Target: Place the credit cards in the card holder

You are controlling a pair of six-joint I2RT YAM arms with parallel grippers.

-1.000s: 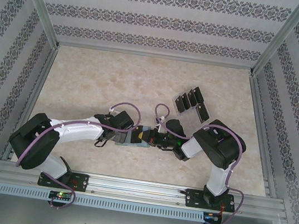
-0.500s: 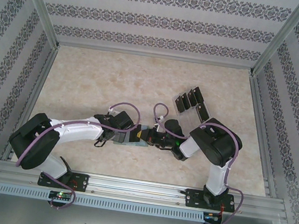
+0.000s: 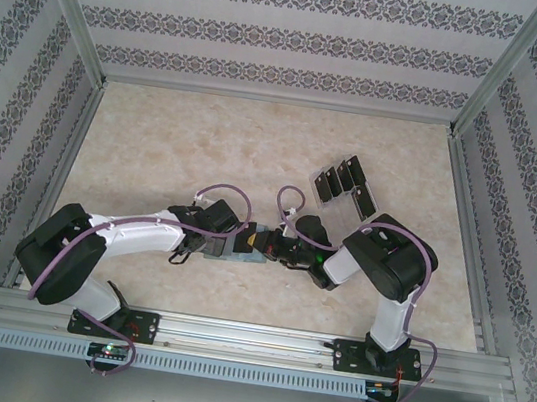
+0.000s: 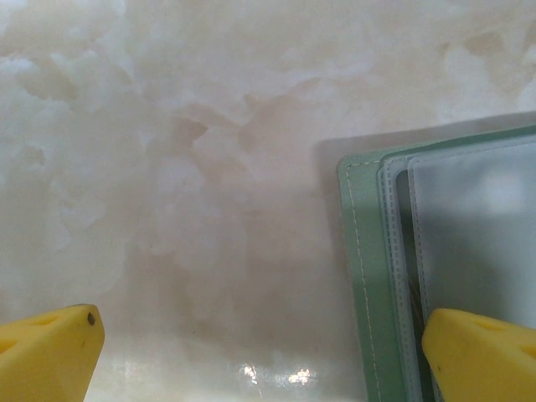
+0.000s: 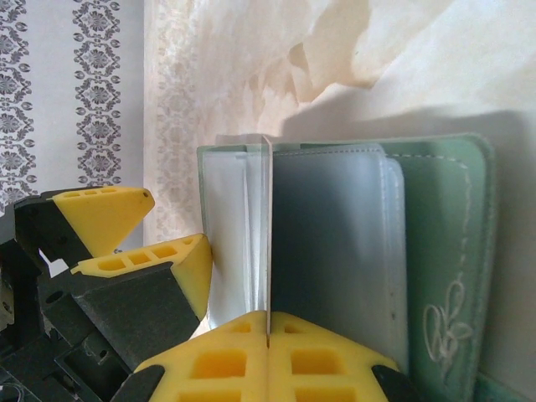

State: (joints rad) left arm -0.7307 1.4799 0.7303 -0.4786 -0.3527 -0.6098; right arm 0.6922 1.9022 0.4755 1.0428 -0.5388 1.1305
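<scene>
The sage-green card holder (image 5: 444,251) lies open on the table, its pale clear sleeves (image 5: 230,226) fanned upward. It sits between both grippers (image 3: 250,246). My right gripper (image 5: 268,331) is shut on a thin, straight credit card (image 5: 268,218), seen edge-on and standing among the sleeves. My left gripper (image 4: 264,352) is wide open. Its right fingertip (image 4: 481,352) rests on the holder's edge (image 4: 368,276), and its left fingertip (image 4: 50,343) is over bare table. The left gripper's right finger is at the sleeves' far side. More black credit cards (image 3: 337,179) stand at the back right.
A clear slotted rack (image 3: 361,207) carries the remaining cards behind the right arm. Aluminium frame rails (image 3: 229,332) and patterned walls (image 3: 273,35) enclose the marble-look table (image 3: 175,147). The two wrists nearly meet over the holder.
My right gripper has barely moved. The left arm has barely moved.
</scene>
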